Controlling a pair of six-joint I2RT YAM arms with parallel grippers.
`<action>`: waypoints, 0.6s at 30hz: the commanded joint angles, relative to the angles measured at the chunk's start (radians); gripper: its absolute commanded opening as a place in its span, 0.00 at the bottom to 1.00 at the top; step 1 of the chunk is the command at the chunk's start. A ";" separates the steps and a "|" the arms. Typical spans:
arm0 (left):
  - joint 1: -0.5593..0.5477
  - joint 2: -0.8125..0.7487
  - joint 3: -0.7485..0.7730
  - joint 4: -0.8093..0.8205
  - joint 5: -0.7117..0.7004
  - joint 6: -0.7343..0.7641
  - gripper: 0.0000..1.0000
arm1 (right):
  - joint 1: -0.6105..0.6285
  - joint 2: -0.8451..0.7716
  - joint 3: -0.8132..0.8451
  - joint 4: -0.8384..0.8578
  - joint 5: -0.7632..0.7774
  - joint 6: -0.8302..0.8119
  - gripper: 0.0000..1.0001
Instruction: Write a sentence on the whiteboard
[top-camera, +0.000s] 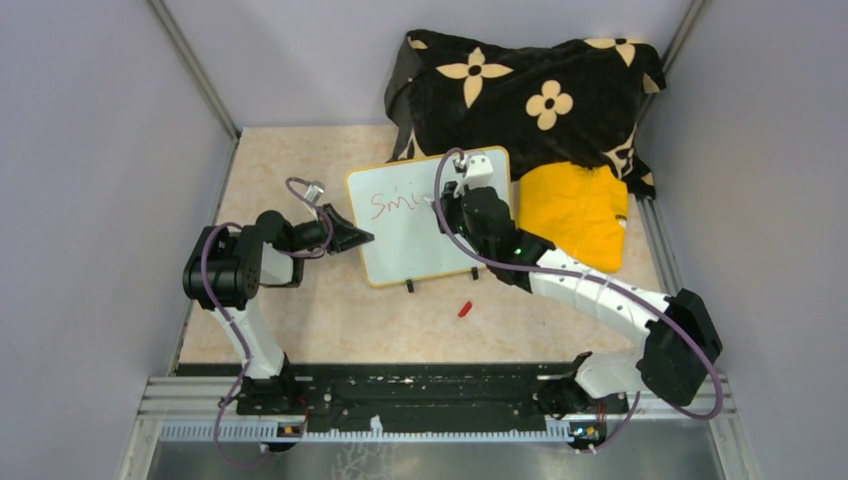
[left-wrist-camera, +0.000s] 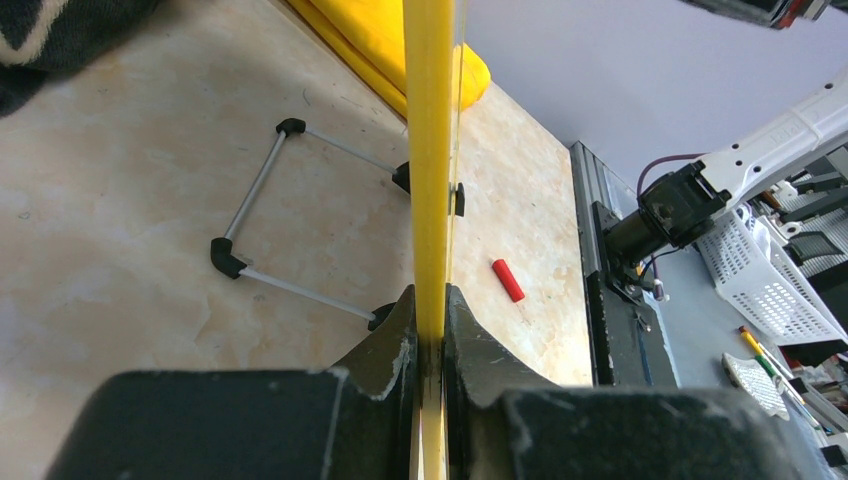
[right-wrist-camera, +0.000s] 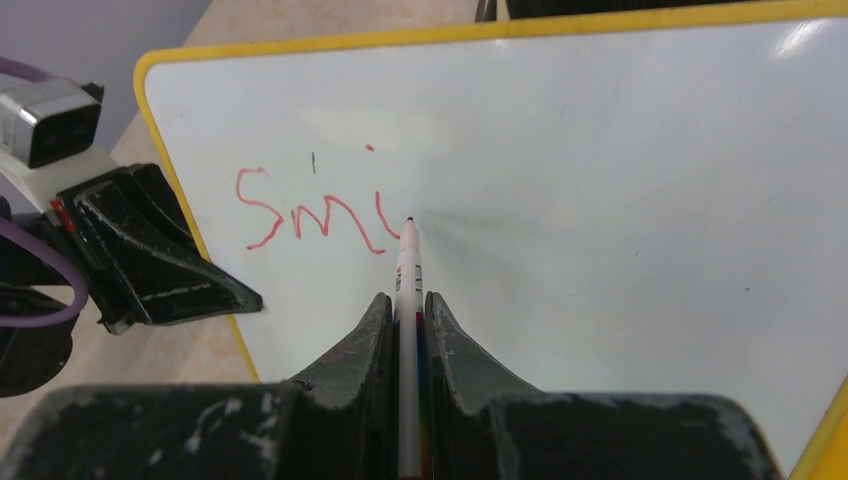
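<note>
the whiteboard (top-camera: 410, 245) stands mid-frame in the top view, just below the black flowery blanket (top-camera: 520, 90). my left gripper (left-wrist-camera: 430, 335) is pinched on its yellow left edge, my right gripper (right-wrist-camera: 405, 305) is squeezed around the marker (right-wrist-camera: 408, 262), tip against the board right where the sentence (right-wrist-camera: 310, 215) reads "Smi" in red

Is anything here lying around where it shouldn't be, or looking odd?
Only small things. A red cap lies loose on the table in front of the whiteboard, likely off the marker. A black flowered cloth sits crumpled in a heap at the back, something yellow beside it. Nothing looks spilled or broken.
</note>
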 joint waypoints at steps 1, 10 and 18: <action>-0.003 0.002 0.009 -0.033 -0.006 0.060 0.00 | -0.022 -0.035 0.092 0.039 0.026 -0.029 0.00; -0.003 0.005 0.011 -0.035 -0.006 0.060 0.00 | -0.040 0.008 0.158 0.072 0.017 -0.050 0.00; -0.003 0.003 0.011 -0.036 -0.007 0.063 0.00 | -0.059 0.055 0.202 0.071 -0.003 -0.050 0.00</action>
